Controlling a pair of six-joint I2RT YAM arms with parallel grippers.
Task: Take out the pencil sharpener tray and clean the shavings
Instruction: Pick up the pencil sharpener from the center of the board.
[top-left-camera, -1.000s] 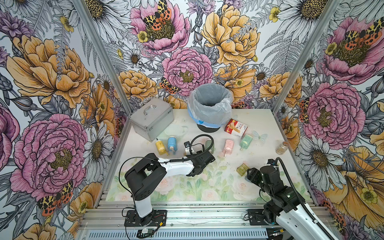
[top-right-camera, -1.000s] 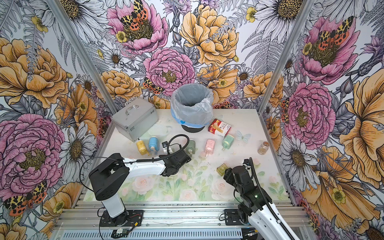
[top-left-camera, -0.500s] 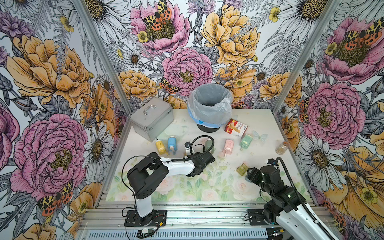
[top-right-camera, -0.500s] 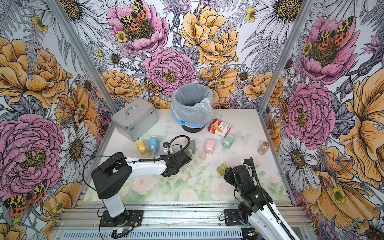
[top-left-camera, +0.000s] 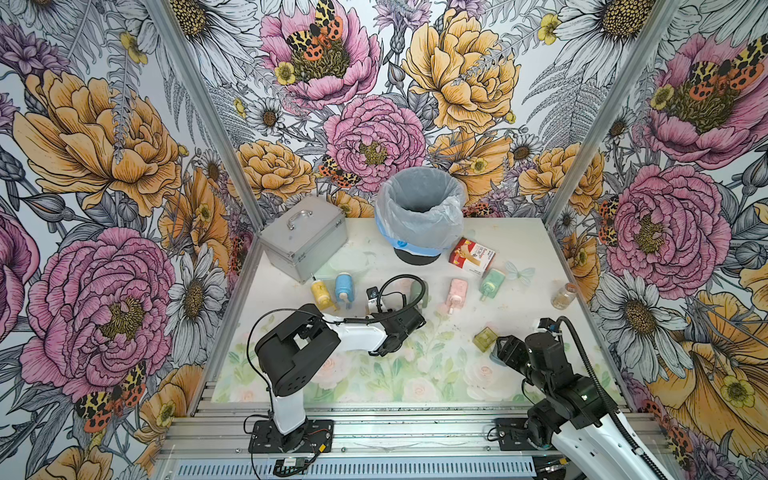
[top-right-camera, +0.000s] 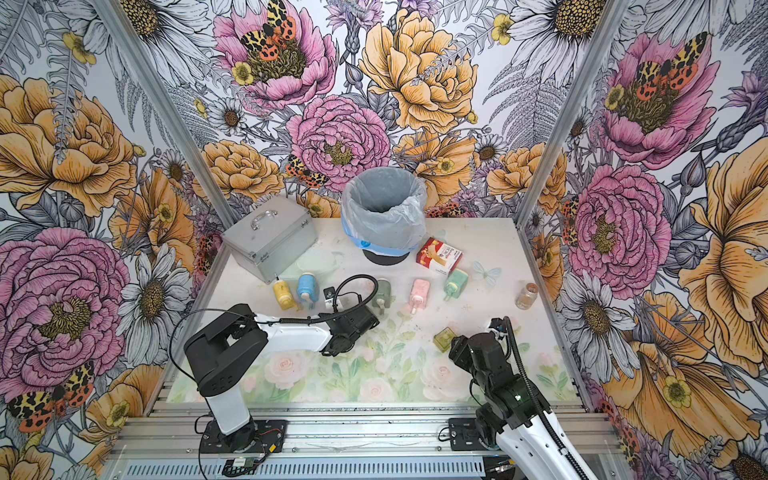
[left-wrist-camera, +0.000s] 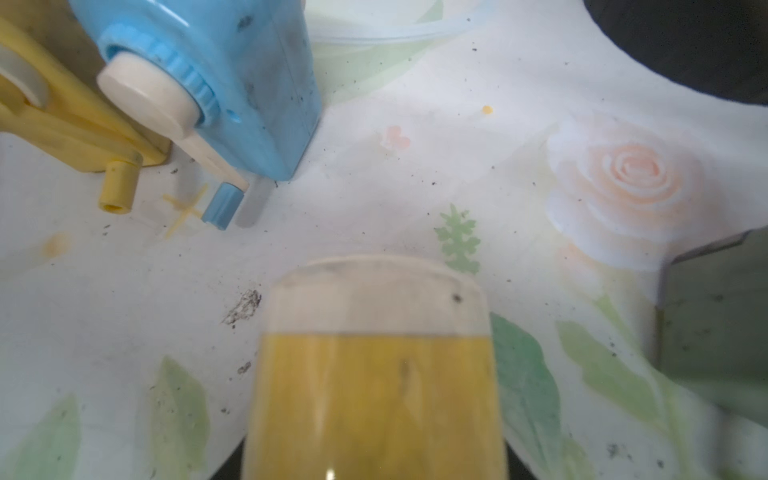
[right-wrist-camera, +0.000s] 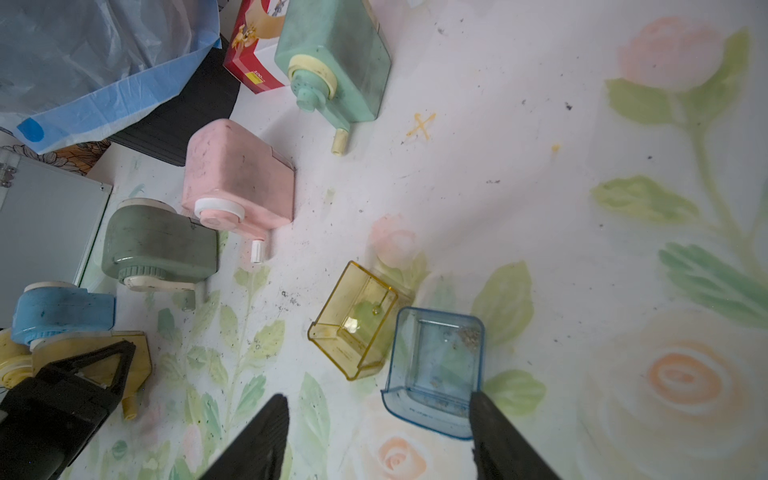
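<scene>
A clear blue tray with shavings in it lies on the table below the fingers of my right gripper. The gripper is open and clear of the tray. A clear yellow tray lies empty beside it and also shows in both top views. My left gripper is shut on a blurred yellow object with a pale end, just right of the blue sharpener. Dark shavings fleck the table around it.
Yellow, blue, dark green, pink and mint sharpeners lie in a row mid-table. Behind them stand a lined bin, a metal case and a red box. A small jar stands at the right.
The left gripper has gone from open to shut, and its arm has shifted slightly. The right arm and the trays have not moved.
</scene>
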